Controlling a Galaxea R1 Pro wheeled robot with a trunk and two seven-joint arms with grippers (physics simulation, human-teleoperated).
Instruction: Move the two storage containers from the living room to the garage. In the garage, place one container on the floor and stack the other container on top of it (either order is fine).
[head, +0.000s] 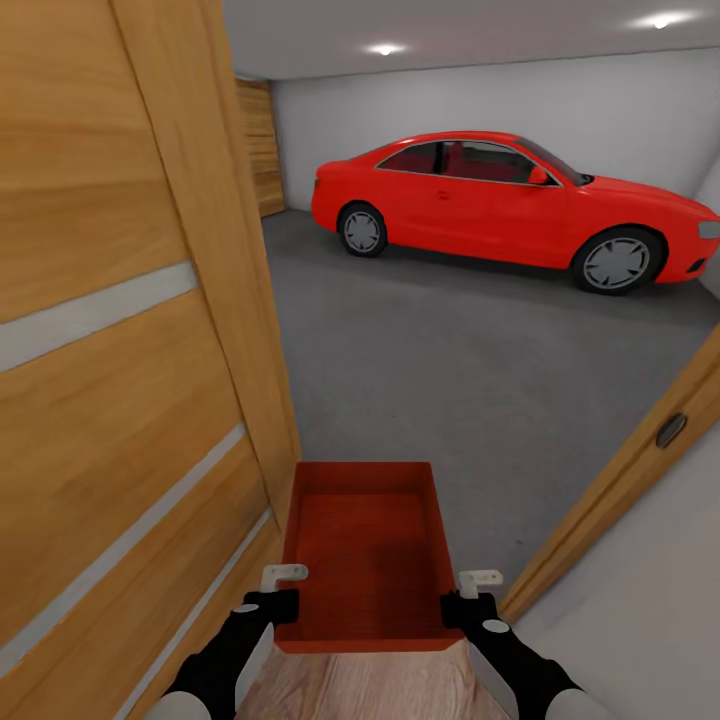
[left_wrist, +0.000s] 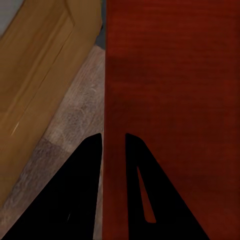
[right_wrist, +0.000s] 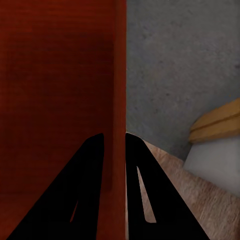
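Observation:
One orange-red storage container (head: 365, 555) is held level in front of me at the doorway, its open top up and its ribbed bottom showing. My left gripper (head: 283, 600) is shut on its left wall, whose thin edge (left_wrist: 114, 100) runs between the black fingers (left_wrist: 85, 190). My right gripper (head: 462, 605) is shut on the right wall (right_wrist: 119, 100), pinched between its fingers (right_wrist: 90, 190). Beyond the doorway lies the garage with its dark grey floor (head: 450, 370). Under the container's near end is light wood-plank floor (head: 370, 685).
An open wooden door (head: 120, 350) stands close on my left. A wooden door frame (head: 630, 470) and a white wall (head: 650, 600) close in on the right. A red coupe car (head: 510, 205) is parked at the far side of the garage.

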